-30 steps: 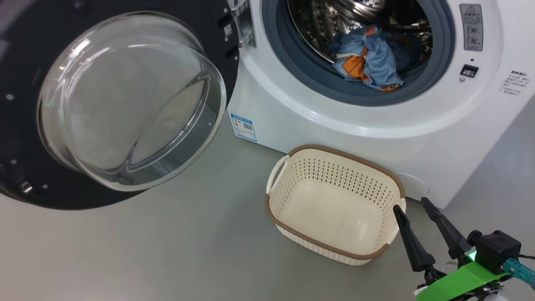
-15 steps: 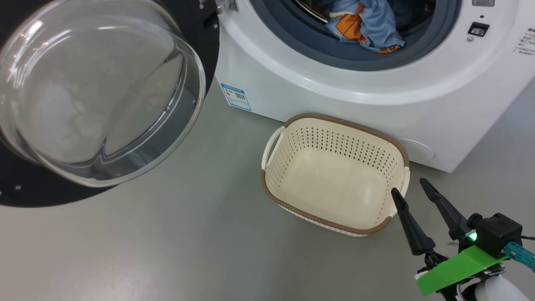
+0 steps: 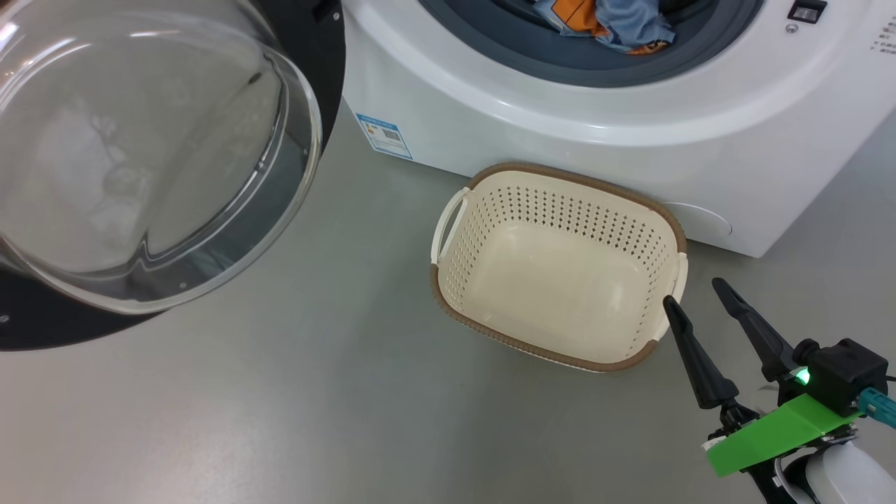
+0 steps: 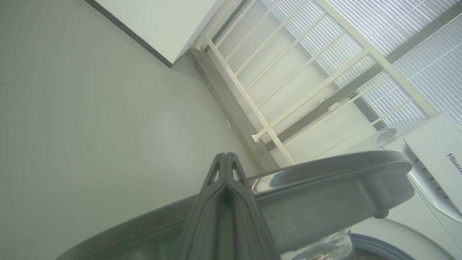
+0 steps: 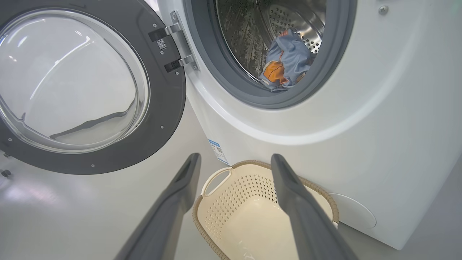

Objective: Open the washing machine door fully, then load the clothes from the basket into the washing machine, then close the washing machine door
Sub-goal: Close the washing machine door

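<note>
- Clothes (image 3: 609, 17) lie in the drum (image 5: 252, 36) at the top edge of the head view, light blue with orange patches. They sit low in the mouth, where a released garment would settle.
- Basket (image 3: 560, 287) stands on the floor (image 3: 315, 385) at centre frame, just in front of the washing machine (image 3: 560, 119). It holds nothing, so loading looks finished.
- Washing machine door (image 3: 140, 161) hangs wide open at the upper left, its glass bowl facing the camera. This keeps the mouth clear, and closing it is probably the step left.
- Right gripper (image 3: 693, 292) sits at the lower right with its fingers spread, carrying nothing. Its tips are near the basket's right end, apparently parked out of the door's way.
- Left gripper (image 4: 225, 159) has its fingers pressed together with nothing between them. In the left wrist view they cross the door's grey outer edge. Contact cannot be told, but the closed fingers seem placed as a blunt pusher for swinging the door shut.
</note>
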